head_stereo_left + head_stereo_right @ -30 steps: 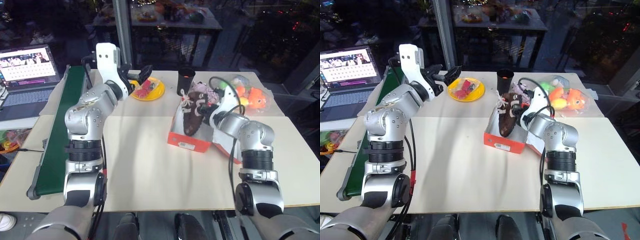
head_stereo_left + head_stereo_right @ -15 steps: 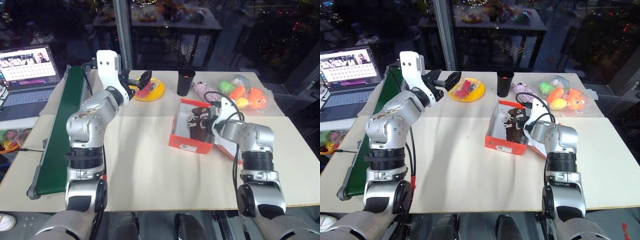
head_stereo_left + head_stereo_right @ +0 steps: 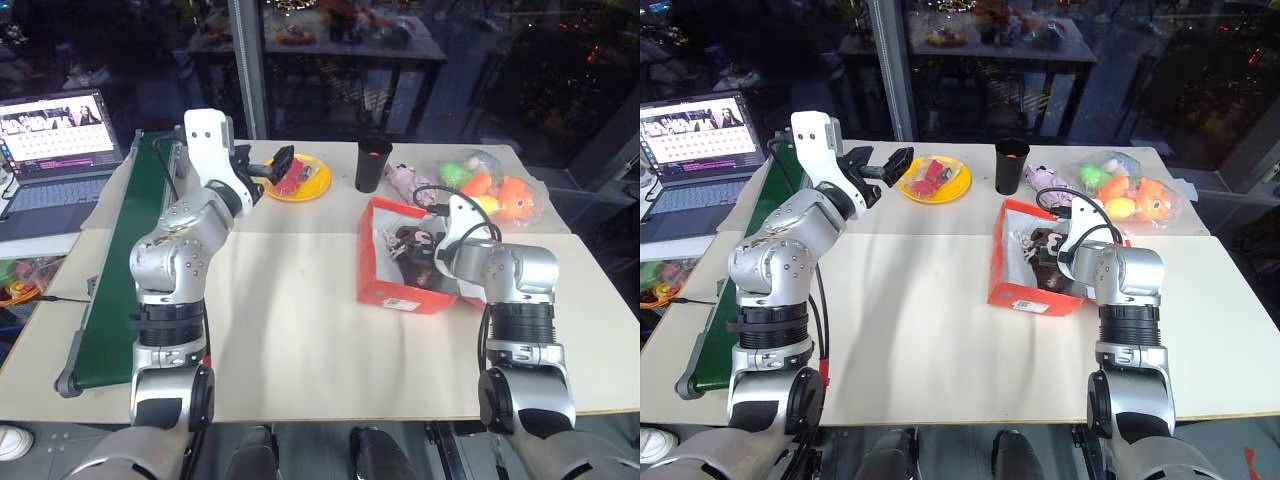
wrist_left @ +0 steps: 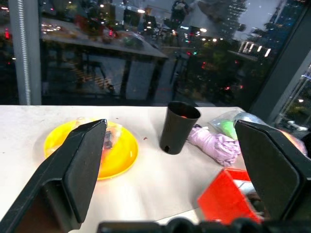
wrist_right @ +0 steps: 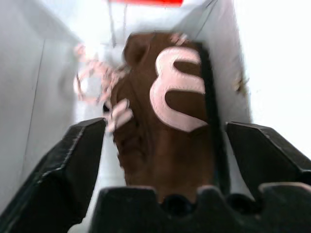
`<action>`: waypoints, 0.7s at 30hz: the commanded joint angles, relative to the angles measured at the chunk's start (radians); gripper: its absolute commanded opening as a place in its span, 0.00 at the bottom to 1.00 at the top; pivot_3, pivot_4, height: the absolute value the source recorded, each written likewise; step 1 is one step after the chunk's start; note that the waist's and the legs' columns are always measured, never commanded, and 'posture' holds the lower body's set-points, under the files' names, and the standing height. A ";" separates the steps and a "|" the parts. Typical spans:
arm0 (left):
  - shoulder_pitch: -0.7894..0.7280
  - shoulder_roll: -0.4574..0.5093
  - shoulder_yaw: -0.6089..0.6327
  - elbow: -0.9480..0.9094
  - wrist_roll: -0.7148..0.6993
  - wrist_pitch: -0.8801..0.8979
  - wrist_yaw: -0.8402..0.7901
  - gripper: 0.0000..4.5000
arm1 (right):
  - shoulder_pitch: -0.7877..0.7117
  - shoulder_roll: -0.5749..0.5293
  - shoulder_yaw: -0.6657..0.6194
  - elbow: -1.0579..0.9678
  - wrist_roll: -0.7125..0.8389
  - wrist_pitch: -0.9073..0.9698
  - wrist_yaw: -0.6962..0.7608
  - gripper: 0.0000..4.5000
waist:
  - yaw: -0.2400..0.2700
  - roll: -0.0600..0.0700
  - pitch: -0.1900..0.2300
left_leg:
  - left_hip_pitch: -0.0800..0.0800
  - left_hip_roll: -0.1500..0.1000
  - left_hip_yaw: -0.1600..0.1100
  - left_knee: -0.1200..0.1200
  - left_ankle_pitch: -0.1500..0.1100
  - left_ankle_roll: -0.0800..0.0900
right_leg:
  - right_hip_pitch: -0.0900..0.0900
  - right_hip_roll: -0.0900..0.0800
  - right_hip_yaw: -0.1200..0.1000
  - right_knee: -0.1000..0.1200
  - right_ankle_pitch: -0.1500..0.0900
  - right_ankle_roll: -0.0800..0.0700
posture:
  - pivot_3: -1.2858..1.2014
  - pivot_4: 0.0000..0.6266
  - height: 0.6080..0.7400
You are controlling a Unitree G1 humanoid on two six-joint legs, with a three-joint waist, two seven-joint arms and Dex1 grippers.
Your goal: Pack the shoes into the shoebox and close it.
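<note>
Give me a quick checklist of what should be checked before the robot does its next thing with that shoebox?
1. Shoe lying inside the shoebox: ok, a brown shoe rests between the white walls.
2. Right gripper let go of the shoe: ok, fingers spread wide on either side of it.
3. Both shoes in the box: cannot tell, one is plain, the rest is hidden by the arm.
4. Laces tucked in: not ok, they lie loose beside the shoe.
5. Lid closed: not ok, the box is open.
6. Left gripper free to help: ok, open and holding nothing, above the table near the yellow plate.
</note>
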 commanded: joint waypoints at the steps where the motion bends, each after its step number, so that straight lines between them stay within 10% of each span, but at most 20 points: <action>1: 0.007 0.042 0.005 -0.044 0.039 0.001 0.017 1.00 | -0.059 -0.027 0.014 -0.098 -0.025 -0.017 0.028 0.99 | -0.003 0.000 0.000 | 0.000 0.000 0.000 0.000 0.000 0.000 | 0.000 0.000 0.000 0.000 0.000 0.000 | 0.52 0.24 0.97; 12: 0.180 0.154 0.072 -0.082 0.168 0.011 0.104 1.00 | 0.000 0.020 0.019 -0.364 0.251 -0.131 0.477 0.99 | -0.004 0.000 0.000 | 0.001 0.000 0.000 -0.001 0.000 0.000 | 0.000 0.000 0.000 0.001 0.000 0.000 | 0.52 0.24 0.97; 21: 0.410 0.170 0.137 -0.094 0.182 -0.141 0.041 1.00 | 0.197 -0.071 0.259 -0.378 0.071 -0.498 0.710 0.99 | 0.003 0.000 0.000 | 0.001 0.000 0.000 0.001 0.000 -0.001 | 0.001 0.000 0.000 0.000 -0.001 0.000 | 0.52 0.24 0.97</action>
